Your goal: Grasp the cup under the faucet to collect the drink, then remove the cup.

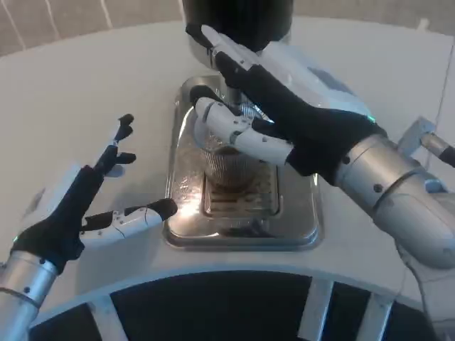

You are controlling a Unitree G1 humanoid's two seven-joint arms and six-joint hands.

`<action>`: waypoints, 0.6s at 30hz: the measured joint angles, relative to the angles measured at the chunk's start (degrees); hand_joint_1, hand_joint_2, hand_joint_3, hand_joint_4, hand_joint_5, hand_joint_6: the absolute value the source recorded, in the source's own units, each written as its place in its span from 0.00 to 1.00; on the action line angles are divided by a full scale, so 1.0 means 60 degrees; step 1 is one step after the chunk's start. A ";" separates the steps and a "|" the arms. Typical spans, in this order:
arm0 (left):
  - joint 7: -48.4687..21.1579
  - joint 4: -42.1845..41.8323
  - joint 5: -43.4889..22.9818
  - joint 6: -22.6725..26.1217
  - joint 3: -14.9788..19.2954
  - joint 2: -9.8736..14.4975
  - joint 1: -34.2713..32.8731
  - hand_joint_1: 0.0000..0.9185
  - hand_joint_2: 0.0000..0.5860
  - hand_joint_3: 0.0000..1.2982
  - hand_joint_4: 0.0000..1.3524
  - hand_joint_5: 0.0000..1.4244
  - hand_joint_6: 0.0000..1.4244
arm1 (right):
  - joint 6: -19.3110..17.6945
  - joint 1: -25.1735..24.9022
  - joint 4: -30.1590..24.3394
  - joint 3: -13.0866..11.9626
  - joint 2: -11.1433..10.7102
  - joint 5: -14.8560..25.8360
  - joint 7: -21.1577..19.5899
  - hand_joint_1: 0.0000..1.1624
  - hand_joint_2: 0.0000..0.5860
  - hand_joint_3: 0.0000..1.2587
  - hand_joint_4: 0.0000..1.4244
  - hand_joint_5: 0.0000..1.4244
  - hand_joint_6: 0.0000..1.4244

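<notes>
A clear ribbed cup (226, 165) with brown drink in it stands on the grate of a shiny metal drip tray (186, 186), below the black dispenser (238, 20). My right hand (284, 114) is above the cup, by the dispenser, its fingers spread and not gripping the cup. The faucet itself is hidden behind that hand. My left hand (82, 202) hovers over the table left of the tray, fingers spread and holding nothing, one fingertip close to the tray's left edge.
The white round table (85, 92) stretches to the left and back. Its curved front rim (213, 273) with white struts runs along the bottom. My right forearm (398, 199) crosses the table's right side.
</notes>
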 measured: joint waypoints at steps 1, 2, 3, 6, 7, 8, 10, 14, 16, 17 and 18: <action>0.0002 0.0113 0.0001 -0.0074 -0.0018 -0.0008 -0.0072 0.35 0.07 0.00 0.00 0.15 0.18 | 0.0018 0.0001 -0.0008 0.0016 0.0024 -0.0040 0.0000 0.01 0.92 0.00 0.00 0.00 0.00; 0.0005 0.0181 0.0001 -0.0110 -0.0025 -0.0012 -0.0124 0.35 0.07 0.00 0.00 0.15 0.17 | 0.0034 0.0001 -0.0015 0.0028 0.0043 -0.0067 0.0000 0.01 0.92 0.00 0.00 0.00 0.00; 0.0019 0.0244 0.0001 -0.0135 -0.0029 -0.0016 -0.0172 0.35 0.07 0.00 0.00 0.15 0.17 | 0.0051 0.0001 -0.0023 0.0043 0.0061 -0.0086 0.0000 0.01 0.92 0.00 0.00 0.00 0.00; 0.0107 0.0417 0.0001 -0.0169 -0.0031 -0.0037 -0.0245 0.35 0.07 0.00 0.00 0.15 0.17 | 0.0084 0.0000 -0.0047 0.0087 0.0087 -0.0104 0.0000 0.01 0.92 0.00 0.00 0.00 0.00; 0.0128 0.0480 0.0001 -0.0179 -0.0035 -0.0049 -0.0249 0.35 0.07 0.00 0.00 0.15 0.17 | 0.0103 0.0000 -0.0058 0.0095 0.0103 -0.0107 0.0001 0.01 0.92 0.00 0.00 0.00 0.00; 0.0144 0.0532 0.0003 -0.0197 -0.0044 -0.0052 -0.0258 0.35 0.07 0.00 0.00 0.15 0.17 | 0.0113 0.0000 -0.0061 0.0099 0.0107 -0.0107 0.0001 0.01 0.92 0.00 0.00 0.00 0.00; 0.0163 0.0591 0.0007 -0.0206 -0.0055 -0.0055 -0.0289 0.35 0.07 0.00 0.00 0.15 0.17 | 0.0128 -0.0001 -0.0063 0.0102 0.0116 -0.0110 0.0001 0.01 0.92 0.00 0.00 0.00 0.00; 0.0263 0.0821 0.0205 -0.0240 -0.0083 -0.0094 -0.0591 0.35 0.07 0.00 0.00 0.15 0.17 | 0.0140 -0.0037 -0.0029 0.0109 0.0131 -0.0113 0.0001 0.01 0.92 0.00 0.00 0.00 0.00; 0.0284 0.0948 0.0276 -0.0271 -0.0104 -0.0158 -0.0720 0.35 0.07 0.00 0.00 0.15 0.17 | 0.0140 -0.0051 -0.0003 0.0110 0.0132 -0.0112 0.0001 0.01 0.92 0.00 0.00 0.00 0.00; 0.0286 0.0993 0.0296 -0.0275 -0.0119 -0.0191 -0.0776 0.35 0.07 0.00 0.00 0.15 0.17 | 0.0140 -0.0054 0.0006 0.0109 0.0133 -0.0112 0.0001 0.01 0.92 0.00 0.00 0.00 0.00; 0.0288 0.1023 0.0300 -0.0286 -0.0138 -0.0208 -0.0819 0.35 0.07 0.00 0.00 0.15 0.17 | 0.0140 -0.0056 0.0010 0.0110 0.0134 -0.0111 0.0001 0.01 0.92 0.00 0.00 0.00 0.00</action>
